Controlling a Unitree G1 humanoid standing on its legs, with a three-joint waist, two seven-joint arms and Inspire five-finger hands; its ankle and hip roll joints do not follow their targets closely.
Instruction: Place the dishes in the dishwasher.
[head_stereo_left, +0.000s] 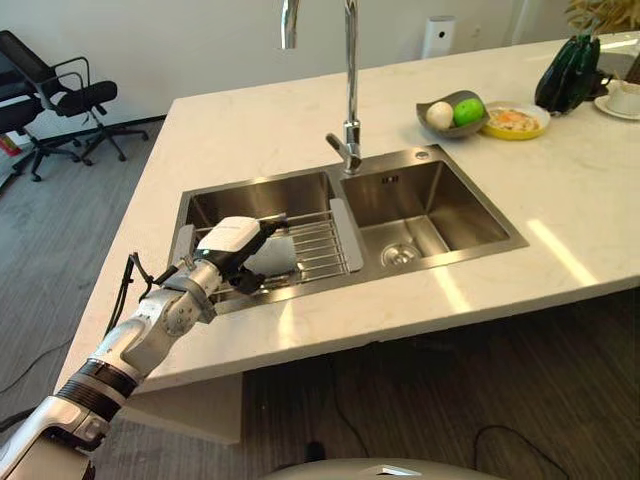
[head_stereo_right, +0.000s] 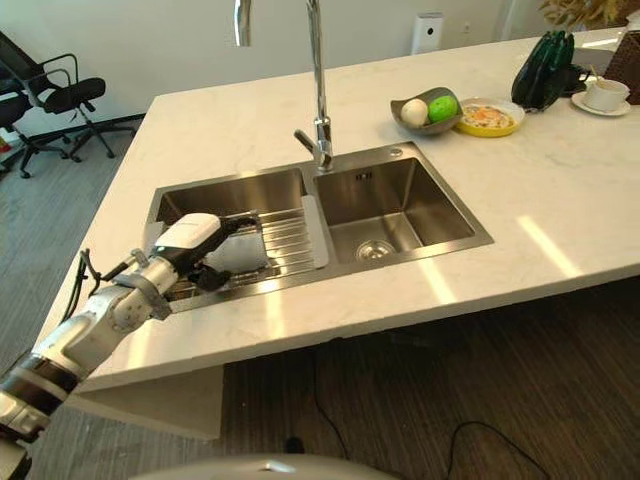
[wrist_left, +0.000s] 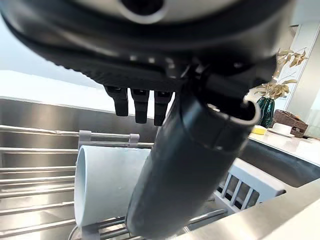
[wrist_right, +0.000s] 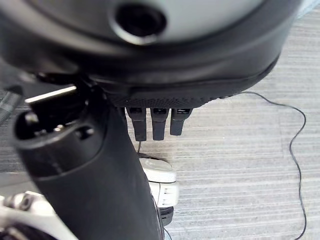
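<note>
A white cup (wrist_left: 107, 187) lies on its side on the wire rack (head_stereo_left: 322, 243) in the left basin of the steel sink (head_stereo_left: 250, 190). My left hand (head_stereo_left: 232, 243) reaches into that basin and has the cup (head_stereo_left: 276, 258) between its fingers and thumb. Its fingers (wrist_left: 136, 104) are along the far side of the cup and its thumb (wrist_left: 190, 165) is out in front, so the hand is open and not closed round the cup. My right hand (wrist_right: 175, 50) hangs open over the grey floor. On the far counter stand a grey bowl (head_stereo_left: 452, 112) with fruit, a yellow plate (head_stereo_left: 515, 122) and a cup on a saucer (head_stereo_left: 622, 98).
A tall faucet (head_stereo_left: 350, 90) rises behind the divider between the basins. The right basin (head_stereo_left: 430, 215) holds nothing but its drain. A dark green object (head_stereo_left: 568, 72) stands beside the saucer. Office chairs (head_stereo_left: 70, 100) stand on the floor at the far left.
</note>
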